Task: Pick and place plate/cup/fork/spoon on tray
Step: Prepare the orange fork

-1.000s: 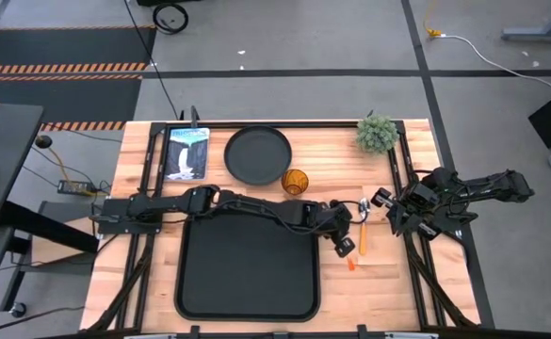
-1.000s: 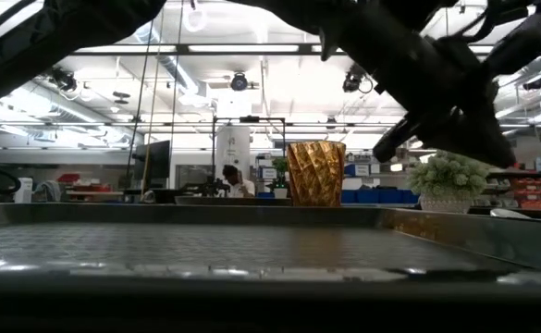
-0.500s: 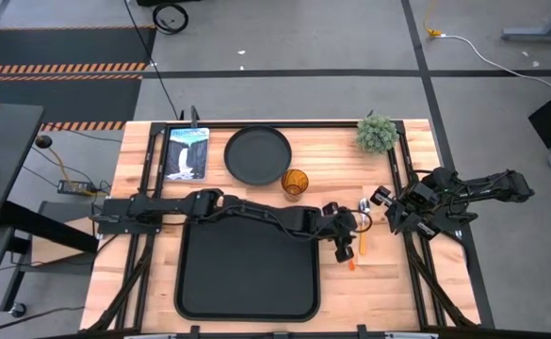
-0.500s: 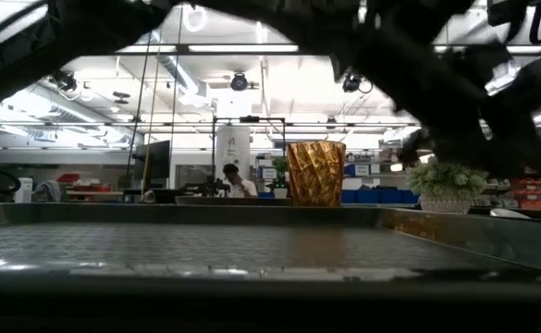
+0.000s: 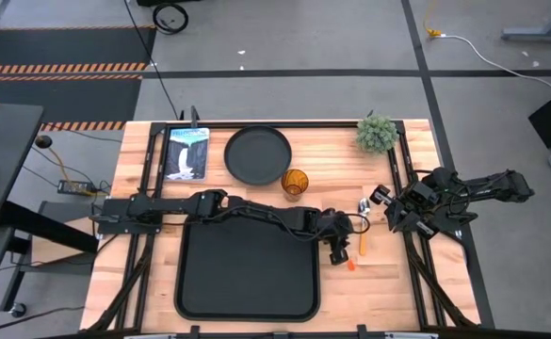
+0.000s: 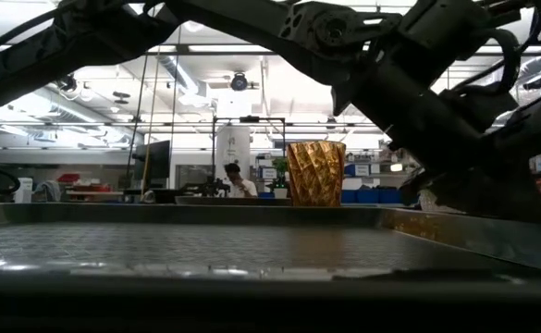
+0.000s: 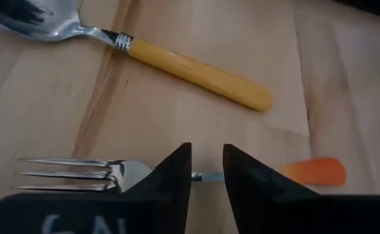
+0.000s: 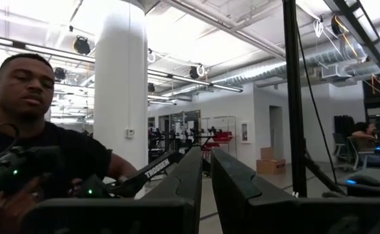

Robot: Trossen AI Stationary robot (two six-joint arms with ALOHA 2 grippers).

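Observation:
The fork (image 7: pixel 66 172) lies flat on the wood, right of the tray (image 5: pixel 247 273); its orange handle end (image 5: pixel 351 265) points toward the near edge. The spoon (image 7: pixel 196 70) lies just beyond it (image 5: pixel 363 226). My left gripper (image 7: pixel 207 166) is low over the fork (image 5: pixel 340 252), its fingers a narrow gap apart, and the fork's neck shows in that gap. The plate (image 5: pixel 257 155) and the cup (image 5: pixel 295 182) stand behind the tray. My right gripper (image 8: pixel 206 182) rests at the table's right (image 5: pixel 380 199), fingers almost together and pointing into the room. My left gripper comes slanting down from the table's left over the fork's neck (image 7: pixel 206 176). Its fingers (image 7: pixel 173 182) hide the fork on either side of the gap, so I cannot tell whether they touch it. The fork lies flat on the table.
A small potted plant (image 5: pixel 377 134) stands at the far right corner and a picture book (image 5: pixel 186 153) at the far left. In the low view the cup (image 6: pixel 315 173) shows beyond the tray's floor (image 6: pixel 252 245). A person (image 8: pixel 34 130) sits in the room behind.
My left gripper has come down toward the fork beside the tray's right edge and has rolled a little. The fork, spoon, cup and plate lie where they were.

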